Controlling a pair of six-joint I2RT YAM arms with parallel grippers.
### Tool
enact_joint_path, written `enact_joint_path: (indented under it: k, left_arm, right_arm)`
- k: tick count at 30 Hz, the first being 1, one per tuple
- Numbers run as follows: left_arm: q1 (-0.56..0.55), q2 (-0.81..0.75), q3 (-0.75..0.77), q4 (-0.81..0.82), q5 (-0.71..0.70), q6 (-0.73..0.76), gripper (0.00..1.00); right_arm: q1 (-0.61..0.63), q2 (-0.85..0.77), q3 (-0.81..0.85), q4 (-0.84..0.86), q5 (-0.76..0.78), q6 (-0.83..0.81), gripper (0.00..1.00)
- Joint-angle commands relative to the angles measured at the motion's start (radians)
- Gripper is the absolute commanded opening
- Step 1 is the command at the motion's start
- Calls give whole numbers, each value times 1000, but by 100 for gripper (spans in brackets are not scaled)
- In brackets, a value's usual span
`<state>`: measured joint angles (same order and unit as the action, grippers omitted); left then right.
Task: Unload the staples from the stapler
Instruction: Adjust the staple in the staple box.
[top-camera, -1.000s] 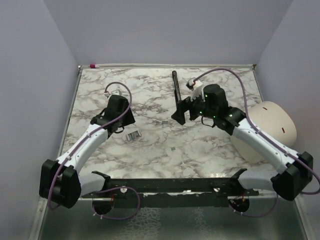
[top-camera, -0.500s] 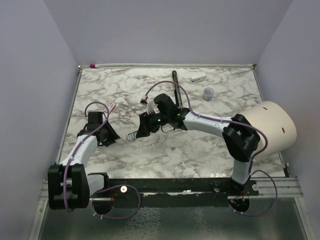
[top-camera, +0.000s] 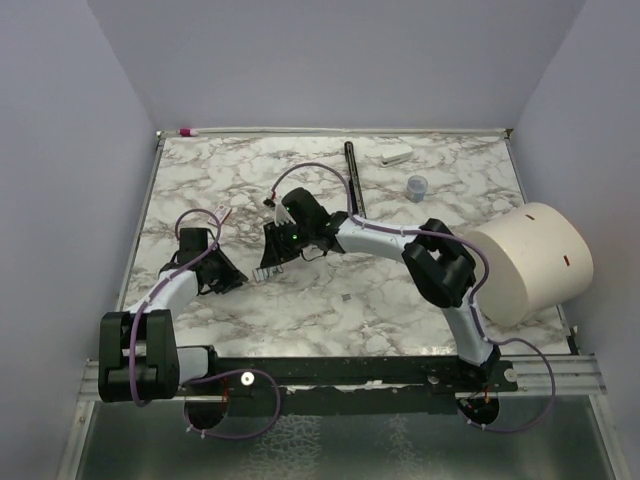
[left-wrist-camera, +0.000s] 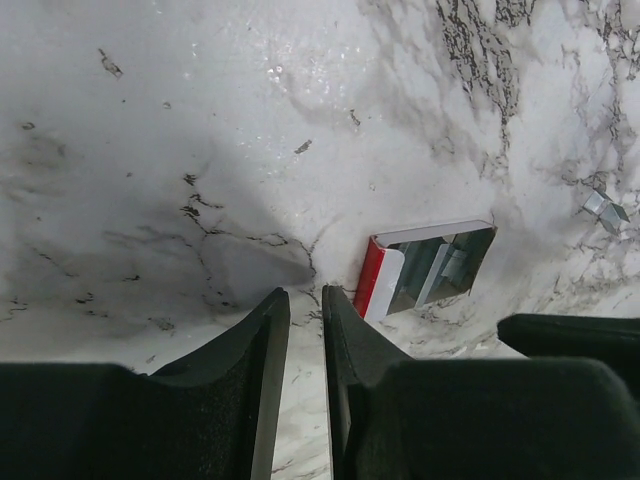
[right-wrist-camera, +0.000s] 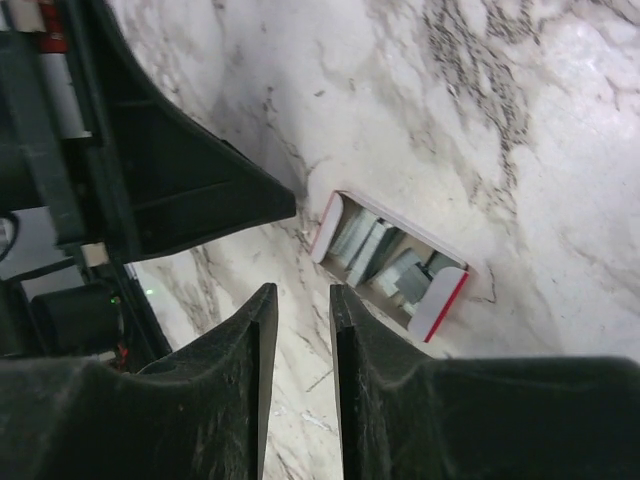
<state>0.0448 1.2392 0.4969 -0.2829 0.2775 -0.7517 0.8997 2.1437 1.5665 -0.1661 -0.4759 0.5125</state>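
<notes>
The stapler is a thin black bar lying lengthways at the back centre of the table, with no gripper on it. A small open box with red ends holds silver staples and lies on the marble left of centre. My right gripper has reached across to it. Its jaws stand narrowly apart with only table between them. My left gripper points at the same box from the left, jaws also narrowly apart and empty. One loose staple piece lies beyond the box.
A big white roll lies at the right edge. A small white object and a little bluish cup sit at the back right. A pink-tipped item is in the back left corner. A tiny speck lies mid-table.
My right arm swung from beside the stapler leftward to the small box, its jaws closing from wide to narrow. My left arm pulled back toward the near left, jaws narrowing too.
</notes>
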Motion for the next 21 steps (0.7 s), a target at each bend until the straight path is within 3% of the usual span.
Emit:
enact_joint_path:
  k: [1, 11, 21]
  left_arm:
    - [4, 24, -15, 30, 40, 2, 23]
    - [4, 25, -14, 32, 57, 13, 23]
    - [3, 29, -14, 42, 66, 15, 23]
  right_arm:
    - [7, 35, 31, -52, 66, 2, 27]
    - [7, 108, 80, -79, 61, -6, 27]
    - [7, 130, 90, -69, 32, -7, 20]
